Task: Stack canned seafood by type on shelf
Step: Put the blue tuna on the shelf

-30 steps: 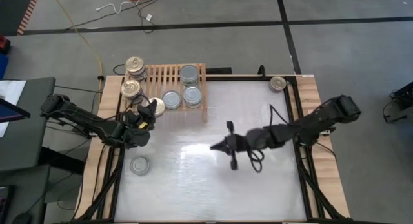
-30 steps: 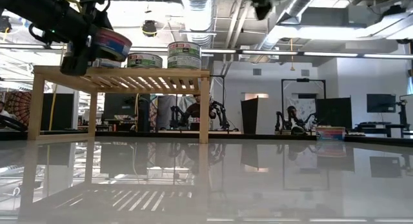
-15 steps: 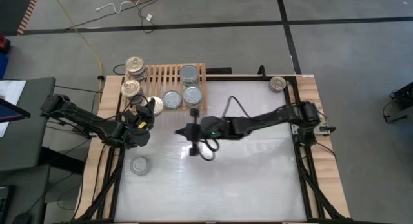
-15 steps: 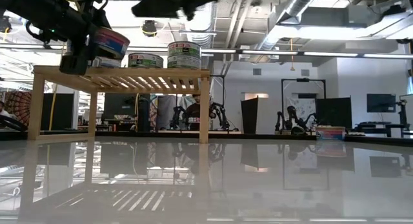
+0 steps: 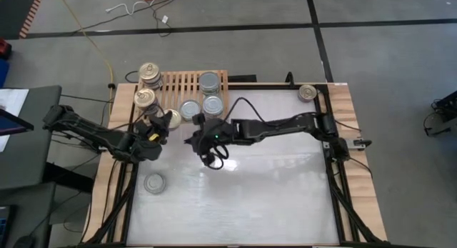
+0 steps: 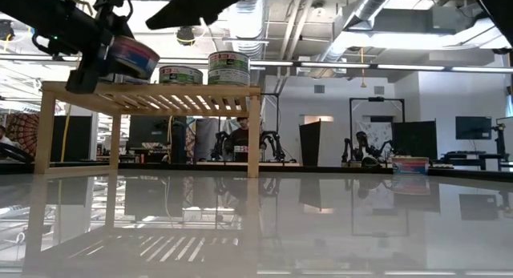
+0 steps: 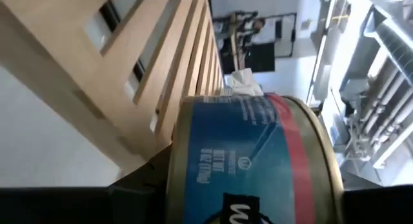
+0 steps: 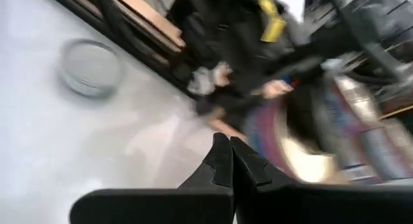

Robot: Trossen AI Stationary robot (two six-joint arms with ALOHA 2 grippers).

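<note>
I see my left claw (image 5: pixel 158 131) pinching a blue-labelled can (image 6: pixel 132 56) at the shelf (image 6: pixel 152 96) corner; right claw (image 8: pixel 231 161) pressed together above the glossy white tabletop (image 5: pixel 271 198), workshop beyond.

A low light-wood slatted shelf (image 6: pixel 152 98) on short legs stands on the glossy white tabletop (image 6: pixel 321 222), which mirrors it. At the shelf's near-left corner, the dark left gripper (image 6: pixel 100 50) holds a short round tin with a blue-and-red label (image 6: pixel 132 57), tilted, just above the slats, while two green-labelled tins (image 6: pixel 228 68) stand upright farther along the top, one lower than the other. The right arm's dark pointed gripper (image 6: pixel 172 14) reaches in above them, apart from the tins.
</note>
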